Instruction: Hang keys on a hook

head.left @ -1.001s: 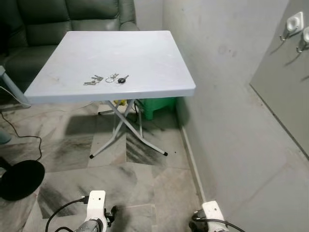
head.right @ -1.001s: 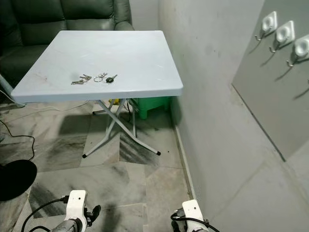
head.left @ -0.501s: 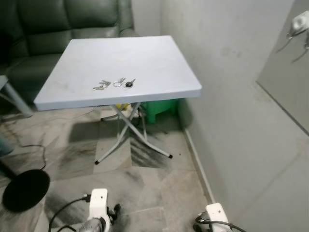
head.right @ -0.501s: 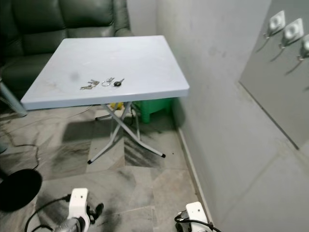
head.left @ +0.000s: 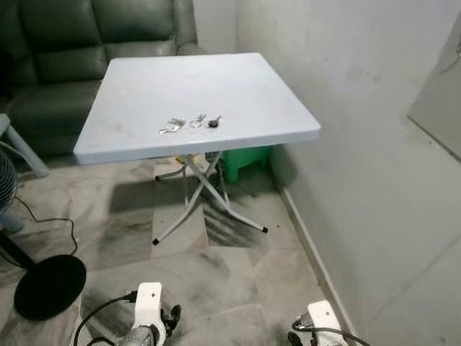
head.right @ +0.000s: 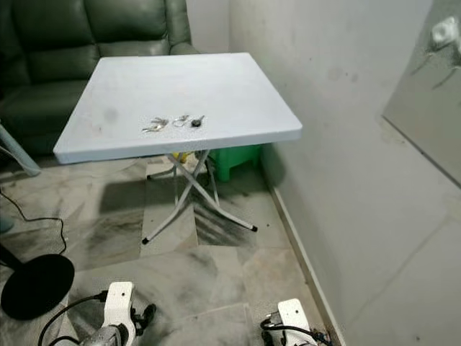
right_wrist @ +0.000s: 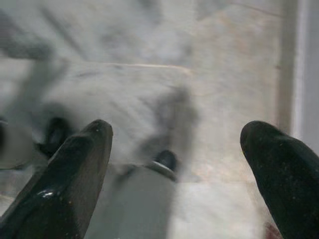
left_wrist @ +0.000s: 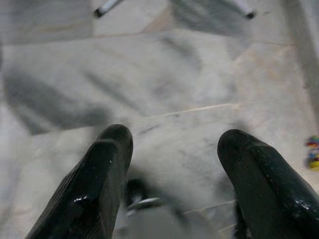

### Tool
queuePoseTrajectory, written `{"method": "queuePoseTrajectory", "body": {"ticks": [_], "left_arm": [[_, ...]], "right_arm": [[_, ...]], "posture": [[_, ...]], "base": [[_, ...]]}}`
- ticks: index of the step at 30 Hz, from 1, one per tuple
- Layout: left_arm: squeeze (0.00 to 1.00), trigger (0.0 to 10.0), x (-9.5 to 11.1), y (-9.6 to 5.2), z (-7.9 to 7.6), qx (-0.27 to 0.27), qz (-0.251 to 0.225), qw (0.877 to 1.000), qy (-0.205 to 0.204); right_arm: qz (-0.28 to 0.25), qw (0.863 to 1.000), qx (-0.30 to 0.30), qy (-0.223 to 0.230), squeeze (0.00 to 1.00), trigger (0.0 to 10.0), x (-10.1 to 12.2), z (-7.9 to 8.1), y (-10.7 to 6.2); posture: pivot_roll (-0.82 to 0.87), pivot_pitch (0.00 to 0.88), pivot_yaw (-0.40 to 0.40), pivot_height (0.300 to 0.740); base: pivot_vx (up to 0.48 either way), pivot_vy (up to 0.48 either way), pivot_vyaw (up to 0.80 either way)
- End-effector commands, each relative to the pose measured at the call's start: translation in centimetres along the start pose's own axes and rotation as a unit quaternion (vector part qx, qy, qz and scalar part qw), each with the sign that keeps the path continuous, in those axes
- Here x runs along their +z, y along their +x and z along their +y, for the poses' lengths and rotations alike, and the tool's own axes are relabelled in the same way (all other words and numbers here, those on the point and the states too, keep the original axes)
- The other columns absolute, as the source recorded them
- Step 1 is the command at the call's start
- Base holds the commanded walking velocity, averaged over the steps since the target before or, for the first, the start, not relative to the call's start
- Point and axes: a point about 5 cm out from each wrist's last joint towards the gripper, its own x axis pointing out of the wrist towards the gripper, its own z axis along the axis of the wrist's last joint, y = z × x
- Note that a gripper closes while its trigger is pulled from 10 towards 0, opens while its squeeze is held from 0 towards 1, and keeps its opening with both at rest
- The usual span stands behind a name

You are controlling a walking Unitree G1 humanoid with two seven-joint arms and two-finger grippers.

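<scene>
A bunch of keys lies flat on the white folding table, near its front edge: several silver keys, a ring and one black-headed key. A white wall hook sits high on a grey panel on the right wall, far from the table. Both arms hang low over the marble floor in front of the table. My left gripper is open with nothing between its fingers. My right gripper is also open and holds nothing.
A dark green sofa stands behind the table. A green plastic stool sits under it beside the crossed legs. A black round fan base and its cable lie on the floor at left. The pale wall runs along the right.
The camera has turned, so the table and keys show further right and the hooks have slid to the right edge. The keys lie where they were. Both arms still hang low.
</scene>
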Motion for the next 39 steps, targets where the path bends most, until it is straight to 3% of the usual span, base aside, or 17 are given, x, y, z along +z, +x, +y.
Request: {"method": "queuePoseTrajectory", "body": {"ticks": [1,9,27,29,34,38,39], "left_arm": [[0.00,10.0,0.6,0.1,0.2,0.004,-0.007,1.000,0.004],[0.00,10.0,0.7,0.2,0.2,0.003,-0.009,1.000,0.004],[0.00,10.0,0.9,0.2,0.2,0.001,-0.012,1.000,0.013],[0.00,10.0,3.4,0.6,-0.6,-0.018,-0.069,0.997,0.004],[0.00,10.0,5.9,0.8,-0.4,-0.011,-0.127,0.992,-0.011],[0.00,10.0,9.9,0.4,0.0,-0.005,-0.225,0.974,0.003],[0.00,10.0,10.1,0.3,0.0,-0.005,-0.230,0.973,0.004]], "right_arm": [[-0.007,1.000,0.002,-0.007,0.00,10.0,0.5,0.1,0.1],[-0.003,1.000,0.007,-0.027,0.00,10.0,0.3,0.2,0.1],[-0.002,0.999,0.007,-0.034,0.00,10.0,0.2,0.4,0.1],[-0.043,0.999,0.002,-0.021,0.00,10.0,1.9,0.3,0.4],[-0.102,0.995,0.002,-0.015,0.00,10.0,4.5,0.0,0.6],[-0.200,0.980,-0.008,-0.013,0.00,10.0,8.6,-0.7,0.3],[-0.206,0.978,-0.008,-0.014,0.00,10.0,8.8,-0.7,0.3]], "posture": [[-0.10,0.000,-0.015,0.724],[-0.10,0.000,-0.013,0.724],[-0.10,0.000,-0.009,0.724],[-0.11,0.000,-0.002,0.724],[-0.12,0.000,0.004,0.724],[-0.13,0.000,0.011,0.724],[-0.13,0.000,0.014,0.724]], "base": [[0.000,0.469,0.00],[0.000,0.454,0.10],[0.000,0.000,0.80],[0.000,0.000,0.00],[0.000,0.000,0.00],[0.000,0.000,0.00],[0.000,0.000,0.00]]}}
